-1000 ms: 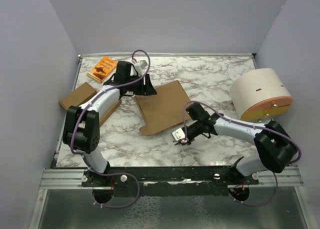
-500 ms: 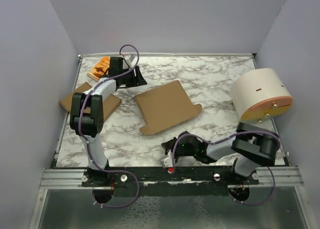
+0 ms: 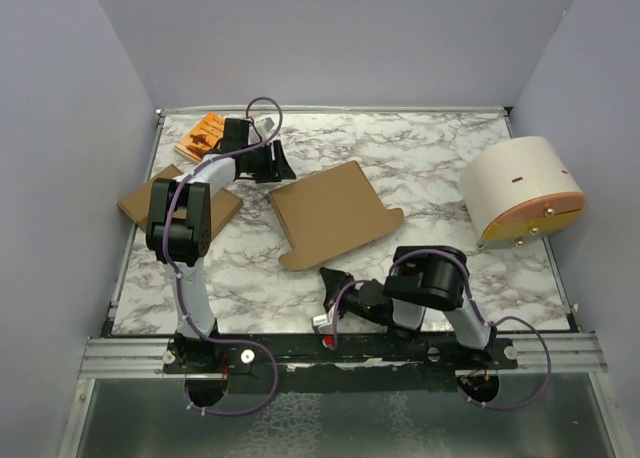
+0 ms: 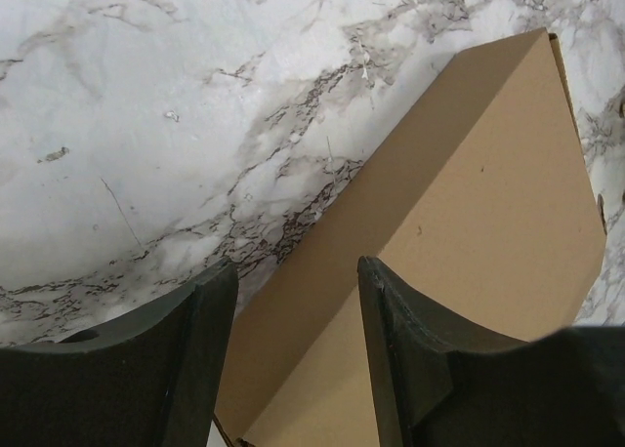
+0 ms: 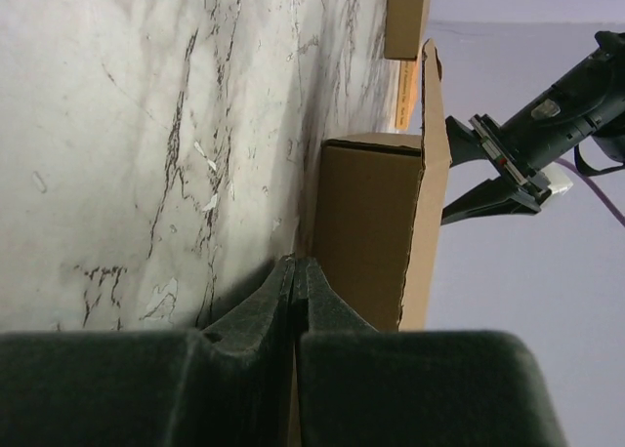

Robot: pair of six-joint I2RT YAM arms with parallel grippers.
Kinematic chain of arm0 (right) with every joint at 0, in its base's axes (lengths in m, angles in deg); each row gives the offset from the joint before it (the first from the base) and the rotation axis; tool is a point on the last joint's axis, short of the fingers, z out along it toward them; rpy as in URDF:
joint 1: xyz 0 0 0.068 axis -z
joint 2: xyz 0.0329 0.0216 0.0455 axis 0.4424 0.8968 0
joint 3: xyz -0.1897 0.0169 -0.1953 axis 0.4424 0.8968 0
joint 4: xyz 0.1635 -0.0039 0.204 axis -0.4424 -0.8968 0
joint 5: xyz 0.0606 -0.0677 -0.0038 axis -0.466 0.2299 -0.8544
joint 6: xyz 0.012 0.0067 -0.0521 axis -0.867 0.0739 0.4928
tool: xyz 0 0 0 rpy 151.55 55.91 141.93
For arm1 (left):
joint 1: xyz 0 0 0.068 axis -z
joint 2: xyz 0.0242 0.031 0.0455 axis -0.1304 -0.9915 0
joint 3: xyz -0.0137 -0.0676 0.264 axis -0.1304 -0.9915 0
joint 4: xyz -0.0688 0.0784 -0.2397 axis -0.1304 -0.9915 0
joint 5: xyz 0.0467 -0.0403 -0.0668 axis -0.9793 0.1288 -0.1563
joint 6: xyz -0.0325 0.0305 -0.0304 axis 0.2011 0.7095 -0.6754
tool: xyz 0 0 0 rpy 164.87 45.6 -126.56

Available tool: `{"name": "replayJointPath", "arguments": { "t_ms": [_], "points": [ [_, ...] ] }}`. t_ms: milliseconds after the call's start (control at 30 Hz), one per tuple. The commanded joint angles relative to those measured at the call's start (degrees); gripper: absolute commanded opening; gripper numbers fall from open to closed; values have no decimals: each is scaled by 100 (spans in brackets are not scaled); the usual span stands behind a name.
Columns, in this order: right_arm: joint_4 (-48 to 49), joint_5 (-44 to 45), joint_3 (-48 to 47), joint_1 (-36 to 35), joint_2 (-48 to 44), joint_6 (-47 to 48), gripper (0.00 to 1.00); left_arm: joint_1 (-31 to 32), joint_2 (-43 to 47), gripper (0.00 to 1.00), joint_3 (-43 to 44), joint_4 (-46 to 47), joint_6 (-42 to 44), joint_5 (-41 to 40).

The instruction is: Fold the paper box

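The paper box (image 3: 330, 213) lies flat in the middle of the table (image 3: 450, 158) and looks nearly folded, with end flaps maybe not tucked in yet; the left claw (image 3: 283, 166) at its 11 o'clock is spread and empty, and the right claw (image 5: 295, 266) at 6 o'clock is pressed together, empty.

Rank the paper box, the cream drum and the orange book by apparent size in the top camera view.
1 or 2: paper box and cream drum, about alike; the drum stands taller, nearer the camera.
3: orange book.
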Motion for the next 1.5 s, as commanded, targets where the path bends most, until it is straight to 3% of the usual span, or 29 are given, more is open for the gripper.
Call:
{"name": "replayJointPath", "arguments": {
  "t_ms": [0,233,400,567,1067,1300,1467],
  "points": [
    [1664,341,-246,79,284,98,1,-8,-48,55,-22,-202,234,350],
    [1602,325,-393,120,51,-45,1,56,-86,54,-70,-403,355,493],
    [921,370,-508,247,-385,-400,1,74,-104,54,-70,-433,367,614],
    [1315,339,-566,339,-12,-181,1,133,-178,53,-10,-572,455,711],
    [1283,347,-875,733,248,-234,1,383,-379,52,66,-1114,831,917],
    [1458,-355,-100,743,-117,-247,1,334,-307,53,277,-1028,625,718],
    [297,-1052,774,761,-1127,-509,1,228,-314,54,679,-894,394,531]
  ]
}}
